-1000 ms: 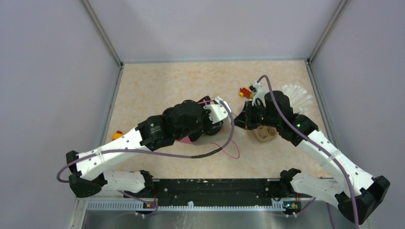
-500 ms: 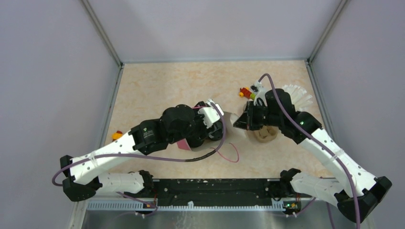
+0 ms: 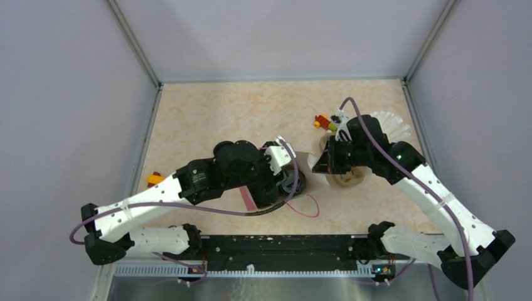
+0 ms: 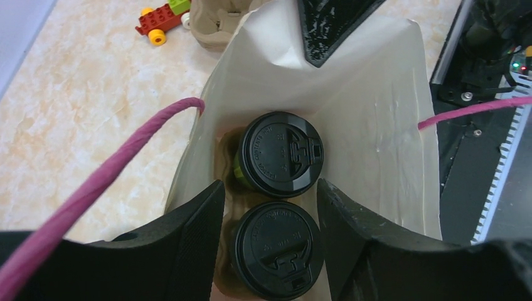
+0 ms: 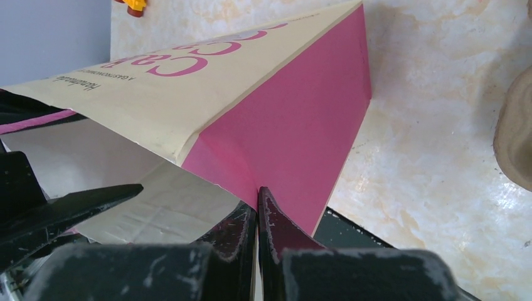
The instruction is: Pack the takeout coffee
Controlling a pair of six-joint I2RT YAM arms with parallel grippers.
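Marbled bench (image 3: 207, 119), paper bag (image 4: 376, 113) open on it; far coffee cup (image 4: 280, 154) and near coffee cup (image 4: 278, 249), lidded, in pulp carrier (image 4: 224, 157) inside bag. Left jaws wide over cups, empty. Right jaws pinching bag rim.

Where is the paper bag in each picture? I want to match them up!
Top: the bag is in the middle, mostly hidden under the left arm, with a pink corner peeking out.
Left wrist: it fills the middle, open, with two cups inside.
Right wrist: its pink side fills the middle, and the right fingers pinch its edge.
Shared landmark: the empty tray beside the bag, at the top edge in left wrist and at the right edge in right wrist.
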